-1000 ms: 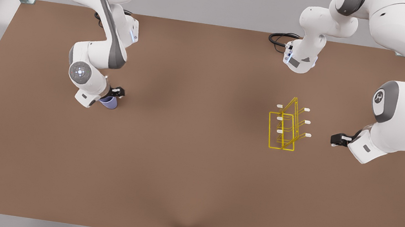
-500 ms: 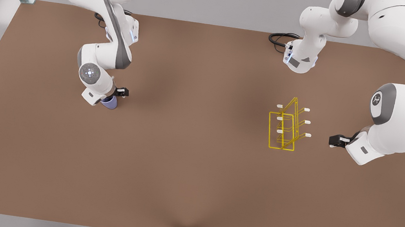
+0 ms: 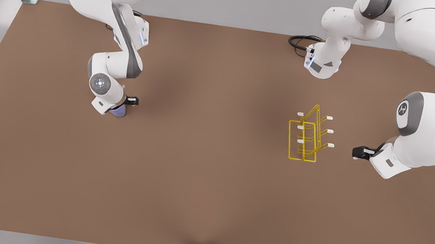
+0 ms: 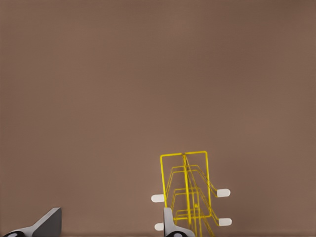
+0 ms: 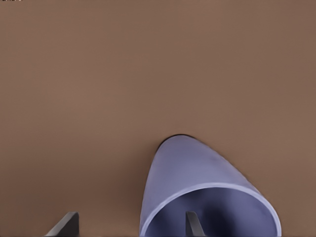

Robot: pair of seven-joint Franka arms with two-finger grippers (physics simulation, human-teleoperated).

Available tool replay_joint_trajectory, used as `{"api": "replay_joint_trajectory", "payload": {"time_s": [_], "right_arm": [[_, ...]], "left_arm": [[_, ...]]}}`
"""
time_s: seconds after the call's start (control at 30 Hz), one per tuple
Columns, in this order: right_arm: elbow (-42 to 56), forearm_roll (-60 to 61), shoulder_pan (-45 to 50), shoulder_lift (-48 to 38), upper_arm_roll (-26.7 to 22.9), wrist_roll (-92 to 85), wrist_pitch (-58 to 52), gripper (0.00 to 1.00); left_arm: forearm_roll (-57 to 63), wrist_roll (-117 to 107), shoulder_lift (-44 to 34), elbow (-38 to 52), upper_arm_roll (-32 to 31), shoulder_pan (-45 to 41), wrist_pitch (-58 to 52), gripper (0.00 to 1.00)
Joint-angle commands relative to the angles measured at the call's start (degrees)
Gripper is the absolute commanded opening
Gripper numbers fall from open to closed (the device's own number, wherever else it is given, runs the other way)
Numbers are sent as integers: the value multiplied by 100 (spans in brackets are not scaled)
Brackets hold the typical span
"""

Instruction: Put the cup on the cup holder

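Right claw set over cup rim; left claw parked by the rack.

Cup is stood on the tabletop at about 9 o'clock in the front view, well apart from the cup holder at 3 o'clock. Right claw is held open, one finger inside the rim and the other outside, so the wall can be pinched; no grip made yet. Left claw is kept open and empty just beside the holder, waiting, likely for a handover.
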Motion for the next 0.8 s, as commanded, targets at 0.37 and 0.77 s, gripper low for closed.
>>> {"api": "replay_joint_trajectory", "payload": {"time_s": [0.37, 0.77], "right_arm": [[131, -30, 30, -39, 0, -404, 263, 21], [1459, 3291, 162, 224, 378, -1669, -712, 21]], "left_arm": [[3, 8, 20, 3, 1, 2, 56, 100], [3, -1, 20, 11, -8, -33, 56, 100]]}}
